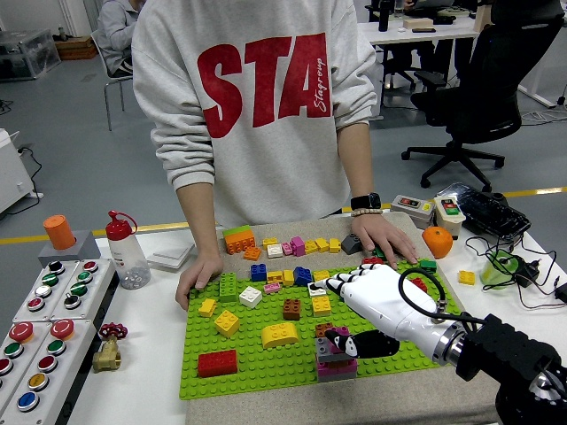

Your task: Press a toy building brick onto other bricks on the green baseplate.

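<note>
The green baseplate [257, 359] lies on a beige mat and carries several scattered bricks. Near its front edge stands a small stack [335, 361]: a magenta brick on grey and magenta ones. My right hand [356, 305], white with black arm, hovers just above and behind this stack. Its fingers [337, 286] stretch out flat toward the far left and hold nothing. The black-tipped thumb [365, 344] lies beside the stack's top. A person stands at the far side, one hand [198, 275] resting on the plate's left edge, the other hand [381, 239] on the mat.
A yellow arched brick [280, 334], a red brick [217, 363] and a brown brick [291, 308] sit near the stack. A button panel [44, 328], a clear bottle [127, 252] and a brass valve [107, 351] are at left. An orange ball [437, 241] and cables lie at right.
</note>
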Controlling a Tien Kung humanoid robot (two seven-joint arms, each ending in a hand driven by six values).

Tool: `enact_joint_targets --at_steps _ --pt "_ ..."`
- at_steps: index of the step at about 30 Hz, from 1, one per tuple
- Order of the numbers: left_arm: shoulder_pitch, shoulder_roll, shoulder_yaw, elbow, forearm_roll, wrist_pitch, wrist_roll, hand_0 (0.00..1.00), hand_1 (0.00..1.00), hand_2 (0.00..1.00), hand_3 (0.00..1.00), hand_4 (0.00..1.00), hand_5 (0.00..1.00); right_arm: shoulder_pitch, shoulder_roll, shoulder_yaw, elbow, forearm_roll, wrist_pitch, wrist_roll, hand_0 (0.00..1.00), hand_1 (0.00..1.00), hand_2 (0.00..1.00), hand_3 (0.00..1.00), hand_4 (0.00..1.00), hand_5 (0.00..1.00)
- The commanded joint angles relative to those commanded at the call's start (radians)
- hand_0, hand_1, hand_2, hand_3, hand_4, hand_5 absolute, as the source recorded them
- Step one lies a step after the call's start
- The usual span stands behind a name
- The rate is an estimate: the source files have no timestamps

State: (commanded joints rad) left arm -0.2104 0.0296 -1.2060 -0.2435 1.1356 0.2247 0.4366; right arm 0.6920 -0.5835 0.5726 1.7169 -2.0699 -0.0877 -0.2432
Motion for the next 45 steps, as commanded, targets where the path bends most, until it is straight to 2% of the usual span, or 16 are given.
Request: enact_joint_targets --at_steps 3,4,5,9,10,25,45 --pt "-0.001 0.0 0.0 0.0 0.0 0.0 0.0 0.631 0.595 0.603 0.392 0.298 0.934 -0.005 -0.001 -0.007 -0.009 -0.001 -0.048 0.037 0.648 0.658 0.689 0.676 0.509 0.337" --pt "-0.001 0.0 0.001 0.0 -0.001 0.0 0.0 0.631 0.595 0.604 0.393 0.298 0.933 -0.006 -0.001 -0.01 -0.015 -0.004 -0.059 0.053 0.619 0.618 0.611 0.583 0.361 0.265" --pt "-0.001 0.0 0.001 0.0 -0.001 0.0 0.0 0.631 0.595 0.604 0.393 0.298 0.933 -0.007 -0.001 -0.011 -0.017 -0.006 -0.064 0.06 0.619 0.618 0.611 0.583 0.361 0.265" --pt "-0.001 0.0 0.002 0.0 -0.002 -0.001 0.0 0.631 0.595 0.604 0.393 0.298 0.933 -0.006 0.001 -0.018 -0.037 -0.021 -0.048 0.084 0.619 0.618 0.611 0.583 0.361 0.265" --pt "-0.001 0.0 0.002 0.0 -0.002 -0.001 0.0 0.631 0.595 0.604 0.393 0.297 0.935 -0.005 0.002 -0.018 -0.041 -0.023 -0.043 0.086 0.632 0.613 0.603 0.572 0.31 0.269" --pt "-0.002 0.0 0.001 0.0 0.002 -0.003 0.002 0.632 0.595 0.604 0.393 0.298 0.937 -0.002 0.011 -0.039 -0.088 -0.034 -0.007 0.093 0.638 0.614 0.607 0.575 0.328 0.305" --pt "0.007 -0.001 -0.003 -0.002 0.012 -0.004 0.008 0.632 0.596 0.604 0.393 0.299 0.938 -0.026 0.001 -0.044 -0.076 -0.034 0.002 0.09 0.634 0.609 0.6 0.573 0.342 0.311"
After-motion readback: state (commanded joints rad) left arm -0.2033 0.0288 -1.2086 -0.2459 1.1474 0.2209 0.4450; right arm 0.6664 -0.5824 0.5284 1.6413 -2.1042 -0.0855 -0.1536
